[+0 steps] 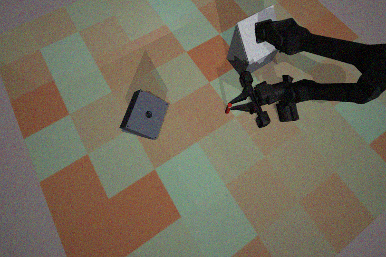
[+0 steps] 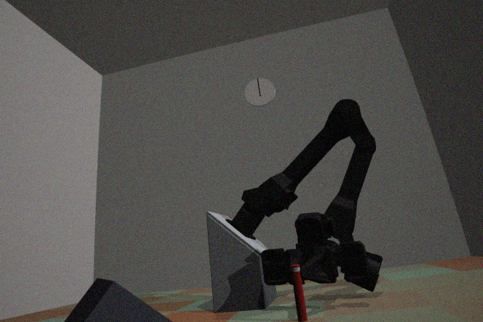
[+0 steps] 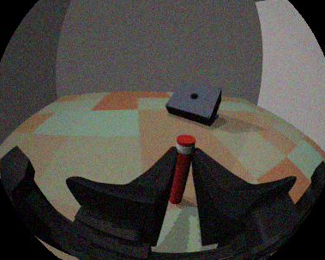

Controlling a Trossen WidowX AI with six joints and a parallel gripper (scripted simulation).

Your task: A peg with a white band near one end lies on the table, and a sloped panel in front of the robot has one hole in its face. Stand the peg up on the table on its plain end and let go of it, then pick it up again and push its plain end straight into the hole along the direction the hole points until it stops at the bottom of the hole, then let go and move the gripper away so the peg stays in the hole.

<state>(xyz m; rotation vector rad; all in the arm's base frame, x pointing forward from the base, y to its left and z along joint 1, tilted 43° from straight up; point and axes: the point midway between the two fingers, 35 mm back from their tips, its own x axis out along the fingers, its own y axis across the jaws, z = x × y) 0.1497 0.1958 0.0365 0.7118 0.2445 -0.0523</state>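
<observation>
My pincer (image 1: 230,105) (image 2: 295,270) (image 3: 183,152) is closed on the peg (image 1: 227,109) (image 2: 299,296) (image 3: 182,168), its tips on either side just under the white band (image 2: 295,269) (image 3: 184,148). The peg stands near upright, band end up and plain end down by the counter (image 1: 218,205) (image 2: 423,290) (image 3: 96,154); I cannot tell whether that lower end bears fully on it. I judge the step in hand to be the standing-up, close to the letting go. To do it well I should true the peg until its end face sits flat, then part my tips evenly and slowly—one tip dragging first could topple so slim a thing—and back off straight, along the way my fingers point, before going anywhere else. With the peg freed, I would need a fresh hold slanted to suit the hole. Beyond, well apart from the peg, the sloped panel (image 1: 157,123) (image 2: 121,302) (image 3: 203,106) shows its dark hole (image 1: 148,114) (image 3: 195,96), unfilled. The counter is a patchwork of rust, tan and pale green squares, crossed by soft shadows that could blur where the peg's foot ends. My arm rises from a grey wedge (image 1: 246,35) (image 2: 235,278). Farther off are plain grey walls (image 2: 181,136) (image 3: 160,38)—dim, with a pale round clock (image 2: 267,92) on one.
</observation>
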